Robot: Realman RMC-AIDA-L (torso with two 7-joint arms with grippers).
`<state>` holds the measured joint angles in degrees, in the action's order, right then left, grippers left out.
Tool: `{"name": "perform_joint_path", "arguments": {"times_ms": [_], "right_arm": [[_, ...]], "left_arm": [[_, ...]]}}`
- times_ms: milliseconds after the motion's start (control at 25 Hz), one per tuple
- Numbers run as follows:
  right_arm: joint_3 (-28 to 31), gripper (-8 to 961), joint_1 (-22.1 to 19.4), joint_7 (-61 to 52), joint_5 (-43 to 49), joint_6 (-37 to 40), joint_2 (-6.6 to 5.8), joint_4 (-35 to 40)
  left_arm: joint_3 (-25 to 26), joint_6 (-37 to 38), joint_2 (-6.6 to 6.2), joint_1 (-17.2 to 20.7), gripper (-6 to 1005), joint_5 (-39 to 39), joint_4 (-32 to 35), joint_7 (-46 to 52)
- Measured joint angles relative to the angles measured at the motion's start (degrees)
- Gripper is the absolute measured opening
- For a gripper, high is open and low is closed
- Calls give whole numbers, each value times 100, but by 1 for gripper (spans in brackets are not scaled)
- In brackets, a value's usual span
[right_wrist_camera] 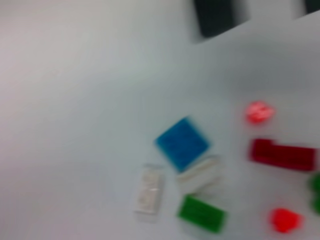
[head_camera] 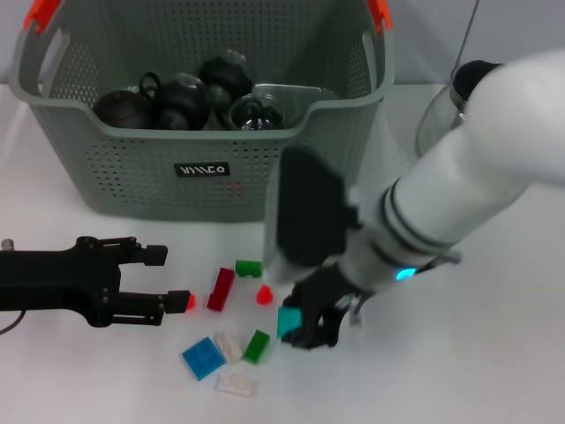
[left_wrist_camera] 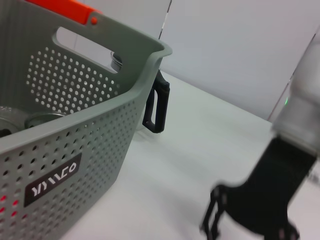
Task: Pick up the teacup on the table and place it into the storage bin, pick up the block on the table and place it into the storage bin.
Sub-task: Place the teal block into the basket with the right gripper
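Right claw clenched on teal block, above the white table.

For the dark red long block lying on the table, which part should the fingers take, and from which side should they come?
Probably from straight above, pinching the dark red block across its two long sides near the middle. It lies flat and narrow on the table, and the green block sits close to its far end, so an end grip looks crowded. The right gripper already holds a teal block.
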<state>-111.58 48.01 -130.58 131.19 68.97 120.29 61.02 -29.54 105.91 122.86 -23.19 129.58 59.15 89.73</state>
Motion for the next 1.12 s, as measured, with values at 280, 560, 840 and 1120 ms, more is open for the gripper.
{"name": "perform_joint_path", "arguments": {"times_ms": [280, 560, 840, 1120], "right_arm": [[2511, 420, -370, -64, 313, 1943, -4, 2101], [4613, 419, 784, -922, -59, 1480, -18, 1974], [4631, 421, 1742, -704, 544, -365, -80, -90], [4053, 456, 2112, -696, 1174, -1484, 4, -1114]], "left_arm": [[10, 1, -7, -10, 846, -16, 0, 0], [-8, -3, -8, -71, 845, -40, 0, 0], [-21, 6, -8, -96, 844, -48, 0, 1], [-26, 9, -10, -98, 845, -48, 0, 21]]}}
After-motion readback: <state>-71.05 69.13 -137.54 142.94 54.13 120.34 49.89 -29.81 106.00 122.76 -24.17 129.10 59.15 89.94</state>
